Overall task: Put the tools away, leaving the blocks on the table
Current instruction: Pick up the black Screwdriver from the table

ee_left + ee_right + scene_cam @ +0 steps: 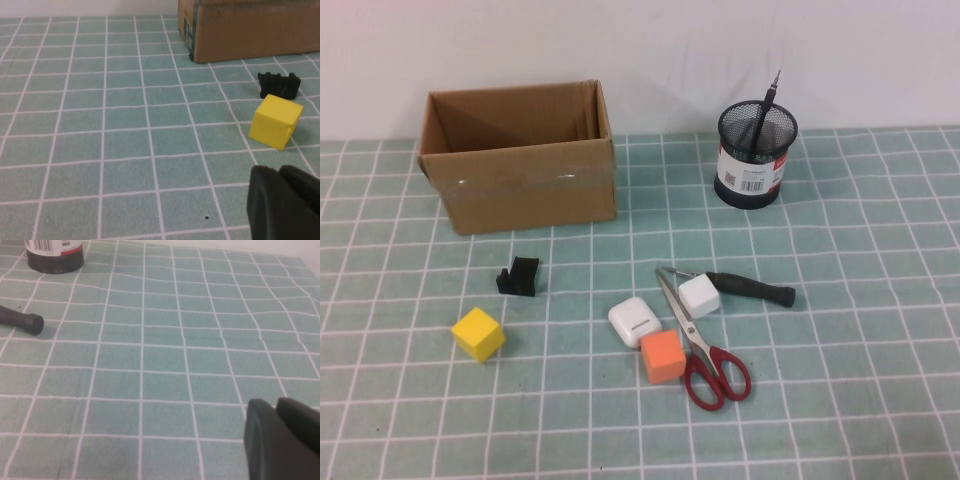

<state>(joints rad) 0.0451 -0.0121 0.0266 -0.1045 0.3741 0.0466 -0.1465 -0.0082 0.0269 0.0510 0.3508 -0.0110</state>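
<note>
Red-handled scissors (705, 345) lie on the teal grid table (860, 350) at centre front. The black-handled screwdriver (750, 288) lies behind them; its handle end shows in the right wrist view (22, 320). The thin black driver (765, 105) stands in the mesh cup (754, 155). The orange cube (663, 357) touches the scissors, the white cube (699, 296) sits by the screwdriver tip, and the yellow cube (479, 333) sits at left (275, 121). My left gripper (280, 171) is shut and empty, held well above the table. My right gripper (276, 405) is shut and empty over bare table. Neither arm shows in the high view.
An open cardboard box (520, 160) stands at the back left. A small black clip (520, 277) sits in front of it. A white earbud case (634, 321) lies beside the orange cube. The cup also shows in the right wrist view (54, 255).
</note>
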